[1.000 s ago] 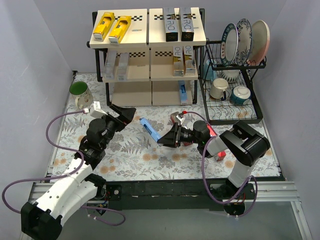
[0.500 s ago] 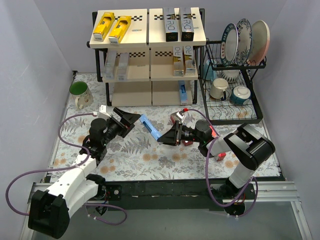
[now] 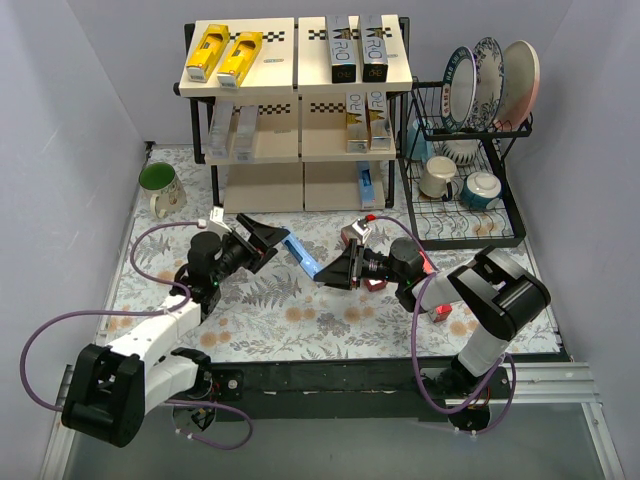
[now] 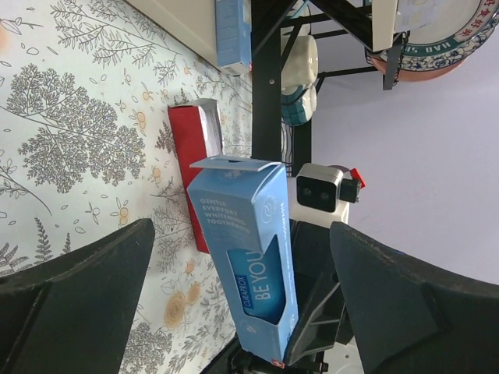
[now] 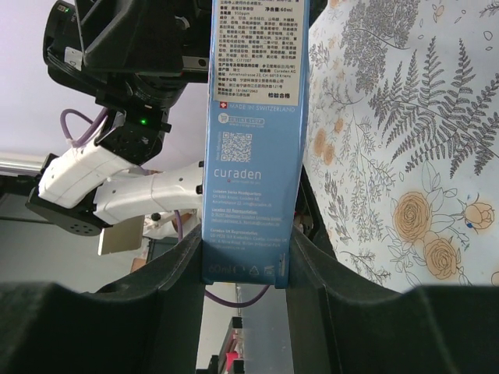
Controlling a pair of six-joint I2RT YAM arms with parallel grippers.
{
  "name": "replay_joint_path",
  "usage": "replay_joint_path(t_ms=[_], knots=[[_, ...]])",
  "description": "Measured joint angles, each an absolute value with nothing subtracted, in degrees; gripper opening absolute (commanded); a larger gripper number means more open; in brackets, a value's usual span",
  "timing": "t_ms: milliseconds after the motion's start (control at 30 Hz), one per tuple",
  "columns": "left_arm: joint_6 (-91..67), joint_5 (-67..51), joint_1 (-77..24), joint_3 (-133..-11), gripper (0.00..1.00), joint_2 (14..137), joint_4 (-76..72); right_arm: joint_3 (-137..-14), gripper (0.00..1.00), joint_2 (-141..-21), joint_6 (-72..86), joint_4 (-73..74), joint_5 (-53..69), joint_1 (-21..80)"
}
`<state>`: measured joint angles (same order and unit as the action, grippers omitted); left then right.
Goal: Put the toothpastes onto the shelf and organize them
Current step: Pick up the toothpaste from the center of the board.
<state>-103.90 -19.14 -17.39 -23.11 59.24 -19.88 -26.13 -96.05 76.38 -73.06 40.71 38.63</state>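
Note:
My right gripper [image 3: 335, 272] is shut on the tail end of a blue toothpaste carton [image 3: 300, 257] and holds it above the floral mat, pointing it at the left arm. In the right wrist view the carton [image 5: 253, 156] is clamped between both fingers [image 5: 160, 296]. My left gripper [image 3: 265, 237] is open. In the left wrist view its fingers [image 4: 74, 288] flank the carton [image 4: 245, 265] without touching it. A red carton [image 4: 191, 152] lies on the mat behind. The shelf [image 3: 295, 90] holds yellow [image 3: 225, 55], black [image 3: 357, 48], silver-grey [image 3: 232, 130], gold-white [image 3: 368, 120] and blue [image 3: 367, 185] cartons.
A black wire dish rack [image 3: 465, 235] with plates and mugs stands right of the shelf. A green mug [image 3: 160, 185] sits at the mat's far left. Red cartons [image 3: 440, 308] lie by the right arm. Purple cables loop beside the left arm.
My left gripper has swung right, toward the blue carton, and its open fingers now sit at the carton's free end. The right gripper has kept its hold and barely moved.

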Motion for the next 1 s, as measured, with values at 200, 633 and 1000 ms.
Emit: replay_joint_path(t_ms=[200, 633, 1000], knots=[[-104.03, -19.35, -18.63, -23.11, 0.89, 61.58, -23.09, -26.85, 0.16, -96.03, 76.55, -73.06, 40.71, 38.76], [-106.43, -18.79, -21.19, -23.07, 0.71, 65.84, -31.4, -27.33, 0.16, -96.05, 78.3, -73.1, 40.71, 39.44], [-107.59, -16.64, -22.0, -22.85, 0.45, 65.89, -32.01, -27.33, 0.26, -96.12, 78.24, -74.87, 40.71, 39.46]])
